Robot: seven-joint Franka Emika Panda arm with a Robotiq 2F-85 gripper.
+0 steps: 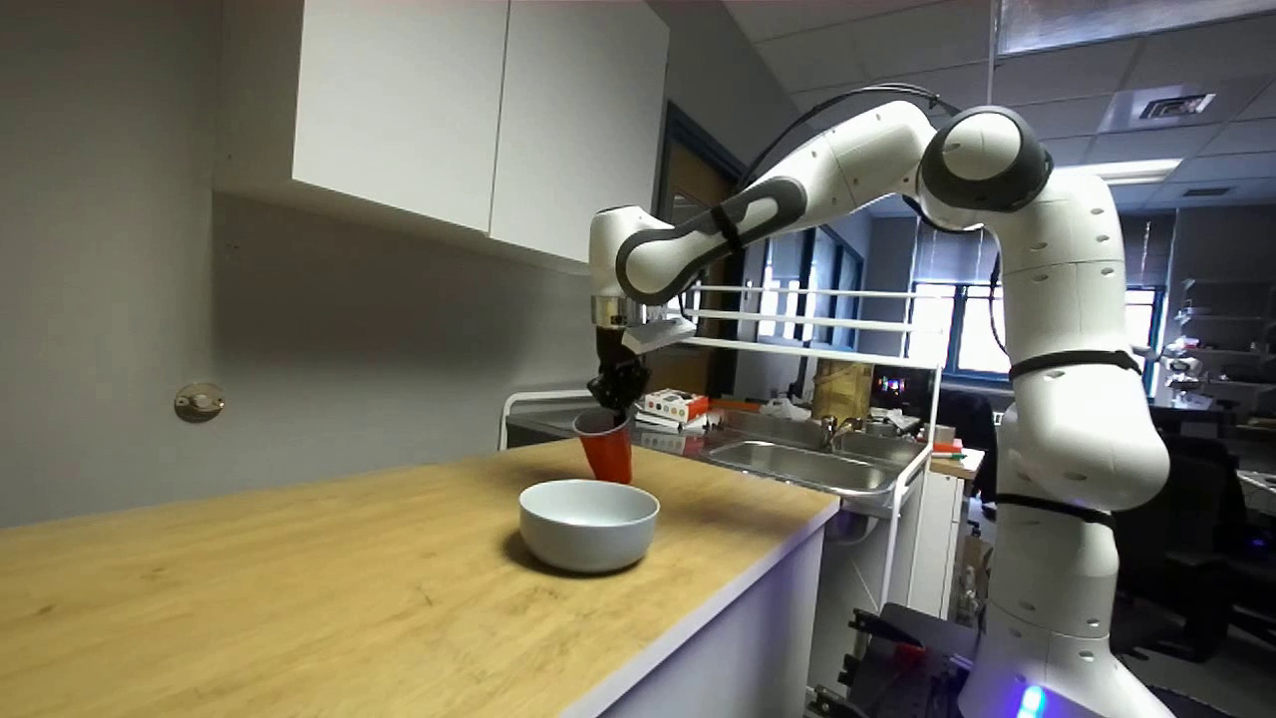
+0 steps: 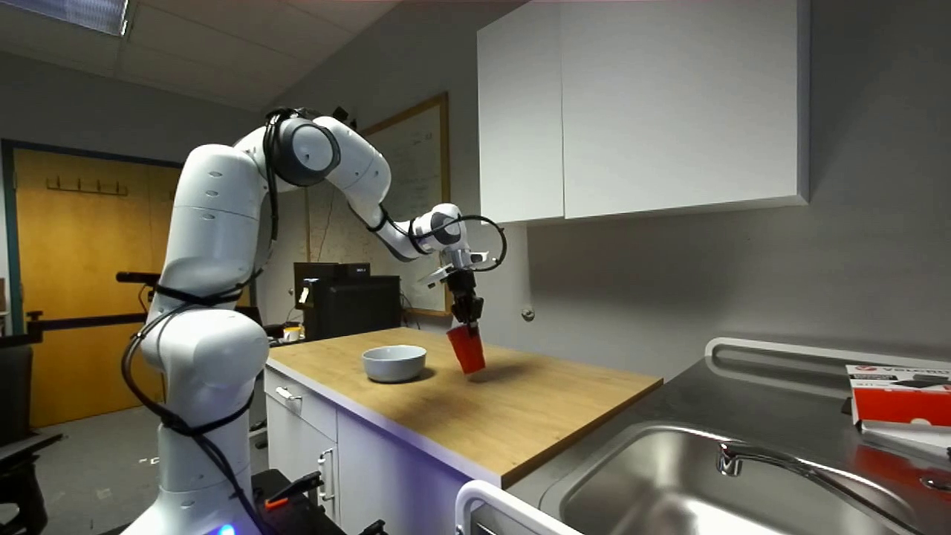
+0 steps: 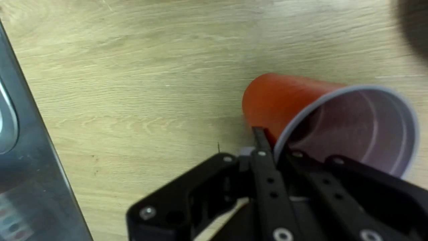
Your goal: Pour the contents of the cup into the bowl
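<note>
Since the end effector, nearly closed, pinches the wall of the tapered red plastic cup, tilted and seemingly lifted near the smooth, round grey-white bowl on the wood-coloured desk, I judge the grasp done; carrying and pouring remain.

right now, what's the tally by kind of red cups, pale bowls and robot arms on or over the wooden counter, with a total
Red cup: 1, tilted
Pale bowl: 1, upright
Robot arm: 1, seen in both exterior views
Total: 3
</note>
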